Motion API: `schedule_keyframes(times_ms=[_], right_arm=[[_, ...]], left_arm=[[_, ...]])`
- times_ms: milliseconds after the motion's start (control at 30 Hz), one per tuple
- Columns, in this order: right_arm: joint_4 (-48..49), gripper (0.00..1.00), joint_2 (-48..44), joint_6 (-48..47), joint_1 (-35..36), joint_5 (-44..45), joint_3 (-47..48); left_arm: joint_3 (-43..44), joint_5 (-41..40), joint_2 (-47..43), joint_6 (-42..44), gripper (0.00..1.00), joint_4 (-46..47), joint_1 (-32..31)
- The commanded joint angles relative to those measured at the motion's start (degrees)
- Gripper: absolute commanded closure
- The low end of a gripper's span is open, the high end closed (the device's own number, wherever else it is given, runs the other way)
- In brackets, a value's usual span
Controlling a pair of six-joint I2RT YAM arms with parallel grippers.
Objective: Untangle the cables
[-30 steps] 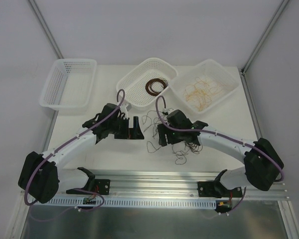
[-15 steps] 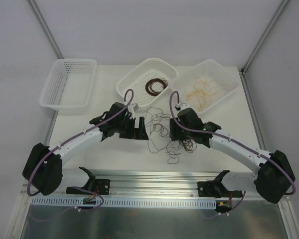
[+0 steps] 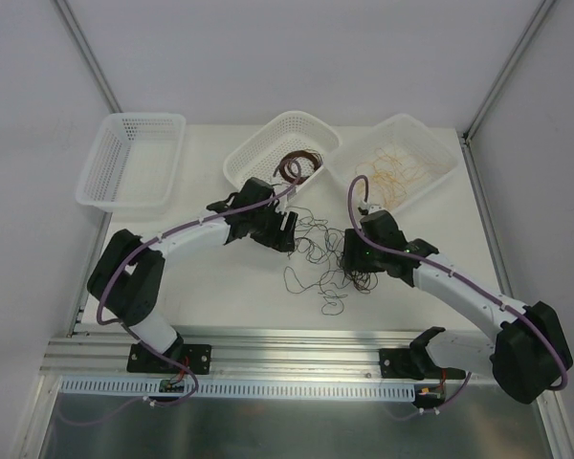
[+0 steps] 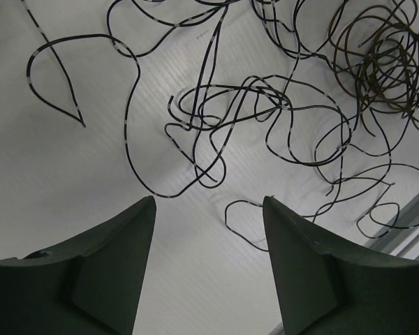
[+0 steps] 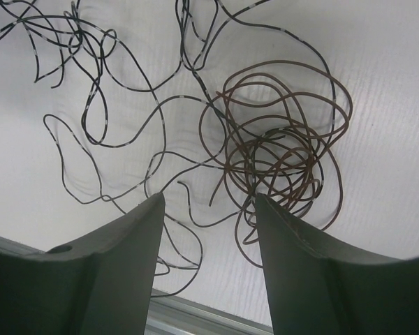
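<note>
left gripper (image 4: 208, 209): dark fingers spread, nothing pinched; it hangs over the white table (image 3: 220, 287) just in front of the middle white plastic mesh basket (image 3: 253, 153)
right gripper (image 5: 209, 202): fingers also spread, not clamped on anything; a few brown and black strands show through the gap, can't tell if they touch the fingers
tangle of thin springy cables (image 3: 318, 251) lies loose on the table between the two grippers, left one at its far-left edge, right one at its right edge
black wires (image 4: 216, 105) make up most of it, wide open loops sprawling leftward and toward the near aluminium rail (image 3: 297, 339)
dark brown wire clump (image 5: 279, 146) is a tighter knot of curls on the right side of the tangle, directly under the right wrist camera, black strands crossing into it
middle basket holds a neat dark brown coil (image 3: 299, 164)
right white mesh basket (image 3: 435, 143) holds loose tan-orange wires (image 3: 394, 174)
left white mesh basket (image 3: 134, 163) sits well apart from the tangle, at the far-left corner of the table
</note>
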Motion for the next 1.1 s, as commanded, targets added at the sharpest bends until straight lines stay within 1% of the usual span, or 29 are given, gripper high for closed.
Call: schedule_keyframes(times_ms=[0,133,200,233,267,333,367,467,533,567,600,667,700,767,800,867,933,967,1000,1033,1067], right_arm=[[1.7,0.41,-1.8,-0.3,-0.5,-1.7,0.5],[2.1,0.41,-1.4,-1.1,-1.0,-2.8,1.2],[2.6,0.41,-0.9,-1.5,-1.1,-3.0,1.6],[3.6,0.41,-0.2,-1.7,-1.1,-5.0,1.7],[4.1,0.41,0.3,-1.8,-1.1,-5.3,1.7],[5.6,0.41,2.1,-1.5,-1.1,-5.9,1.6],[6.0,0.4,2.6,-1.5,-1.2,-5.9,1.4],[8.5,0.41,5.1,-0.7,-1.4,-5.9,0.2],[10.5,0.41,6.4,0.3,-2.0,-6.6,-1.2],[10.9,0.41,8.0,0.8,-2.6,-6.8,-1.5],[11.2,0.44,8.7,1.3,-3.1,-7.1,-2.2],[11.5,0.46,10.0,2.3,-4.1,-7.1,-2.6],[11.6,0.5,11.0,2.6,-4.3,-6.9,-3.1],[11.9,0.54,11.8,3.5,-5.1,-6.9,-3.9],[12.2,0.58,12.2,3.7,-5.4,-6.9,-4.2],[12.3,0.62,12.6,4.4,-5.8,-6.7,-5.2],[11.7,0.67,12.9,5.2,-6.3,-6.1,-5.8],[11.1,0.71,12.9,5.9,-6.7,-5.6,-6.3],[10.6,0.72,12.8,6.2,-7.1,-5.3,-6.5],[10.1,0.72,12.5,6.5,-7.9,-5.0,-6.6],[9.5,0.72,12.3,6.7,-8.3,-4.7,-7.1]], left_arm=[[3.1,3.4,2.9,10.9,0.38,1.3,-0.9],[4.4,2.4,6.7,13.5,0.53,1.2,-1.5],[5.2,1.6,7.7,13.9,0.54,1.5,-1.4],[5.5,0.9,8.5,13.7,0.6,1.4,-1.6],[5.7,0.8,8.8,13.7,0.64,1.5,-1.6],[5.8,0.6,8.6,13.2,0.75,1.7,-2.1],[5.7,0.2,8.2,13.0,0.87,1.7,-2.2],[4.1,-0.8,4.9,12.5,1.0,1.6,-2.7],[2.1,-2.3,0.7,12.6,1.0,1.6,-2.6],[1.5,-4.2,-0.9,10.3,1.0,1.2,-2.5],[0.6,-5.1,-4.7,9.6,1.0,0.2,-2.5],[0.3,-6.8,-8.8,8.1,1.0,-1.5,-2.5],[0.5,-8.3,-12.9,7.6,1.0,-2.5,-2.5],[1.6,-9.9,-16.8,7.2,1.0,-5.9,-2.4],[3.7,-10.7,-20.3,7.1,1.0,-7.3,-2.2],[6.6,-13.4,-23.3,7.6,1.0,-11.9,-1.9],[11.7,-16.7,-26.4,8.6,1.0,-15.0,-0.8],[15.7,-18.2,-27.7,8.8,1.0,-18.6,-0.3],[17.9,-19.1,-27.9,9.0,1.0,-20.5,0.6],[20.2,-20.4,-28.2,8.9,1.0,-22.2,2.8],[22.7,-20.7,-28.1,8.9,1.0,-26.3,4.3]])
